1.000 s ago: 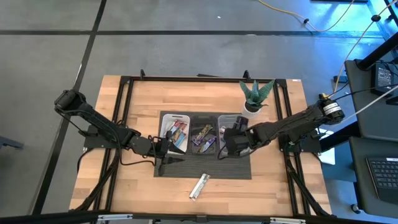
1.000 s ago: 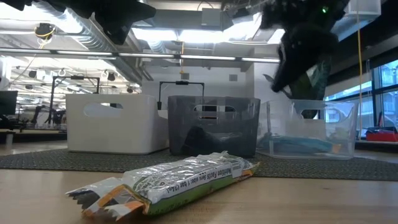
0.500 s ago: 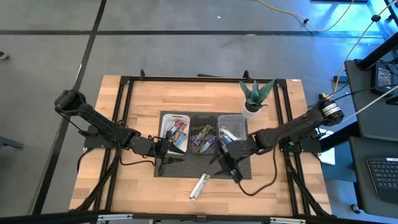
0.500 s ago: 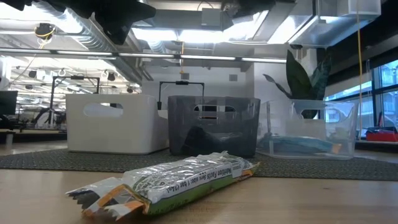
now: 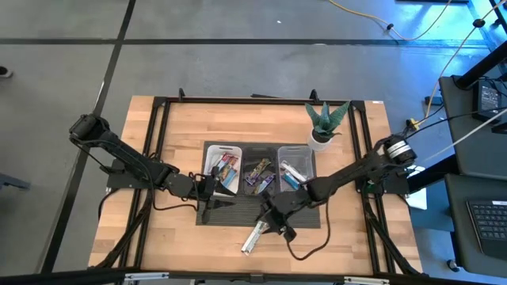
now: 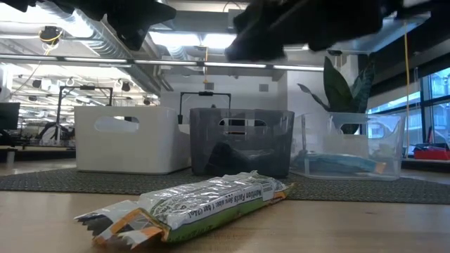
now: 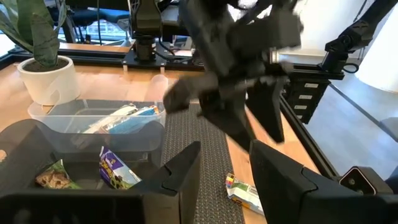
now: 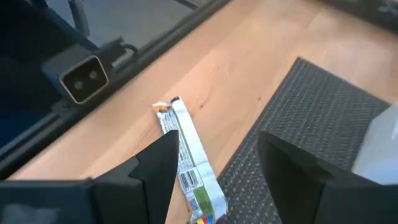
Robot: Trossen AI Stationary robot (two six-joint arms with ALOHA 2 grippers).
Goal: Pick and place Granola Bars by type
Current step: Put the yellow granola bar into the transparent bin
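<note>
- Silver granola bar (image 5: 254,236) lies alone mostly on the bare wood, its far end over the front edge of the dark mat (image 5: 238,212); everything else I place relative to that mat.
- On the mat's far side I see the white tray (image 5: 220,150), the black tray (image 5: 260,150) and the clear tray (image 5: 295,150), each already holding bars.
- My right gripper (image 5: 273,222) hangs over the mat's front edge, just beside the bar, fingers spread and empty; its wrist view shows the bar between the two fingers (image 8: 152,168).
- My left gripper (image 5: 207,188) waits at the mat's left side by the white tray, fingers parted, nothing between them.
- I judge the bar to be light and slightly stiff inside a crinkly foil wrapper, so slick, and it may skate on the wood if nudged from one side.
- I would pinch it across the narrow width at mid-length, avoiding the flat crimped ends (image 6: 105,218), which would fold.
- Gentle pressure should suffice; hard squeezing risks crumbling the contents.
</note>
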